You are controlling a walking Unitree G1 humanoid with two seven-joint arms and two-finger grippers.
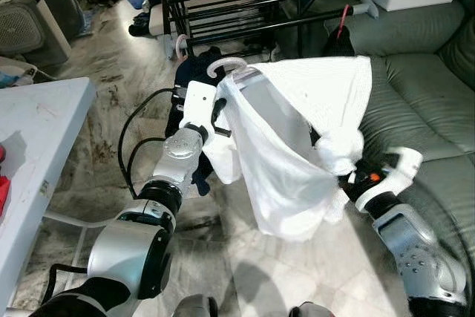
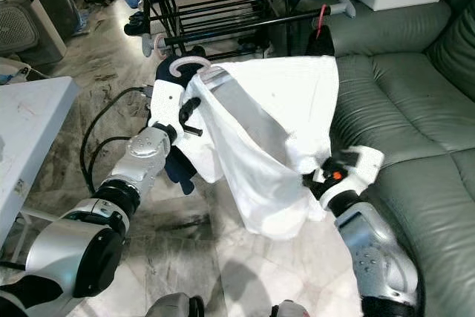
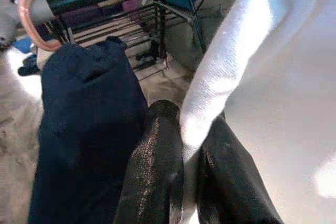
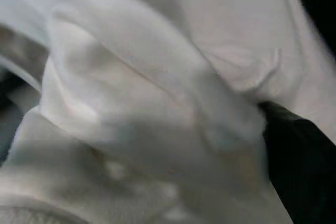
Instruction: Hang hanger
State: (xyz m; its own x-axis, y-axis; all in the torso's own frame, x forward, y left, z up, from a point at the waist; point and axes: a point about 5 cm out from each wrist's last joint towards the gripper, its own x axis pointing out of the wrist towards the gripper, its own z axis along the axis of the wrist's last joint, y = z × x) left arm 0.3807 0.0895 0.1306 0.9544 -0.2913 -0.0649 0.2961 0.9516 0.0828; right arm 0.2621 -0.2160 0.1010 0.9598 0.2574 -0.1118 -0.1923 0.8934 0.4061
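Hanging between the two arms, a white garment (image 1: 297, 146) sits on a pale pink hanger (image 1: 223, 66) whose hook rises at its upper left corner, above the marble floor (image 1: 111, 102). The left tool (image 3: 189, 182) has its two black fingers pressed together on a fold of the white cloth. The right tool (image 1: 349, 176) is buried in bunched fabric at the garment's lower right, so I cannot tell how its fingers stand. A dark blue garment (image 3: 84, 129) hangs just beside the left tool. Behind stands a black drying rack (image 1: 245, 5); a grey-green sofa (image 1: 423, 87) lies to the right, a white bench (image 1: 37, 131) to the left.
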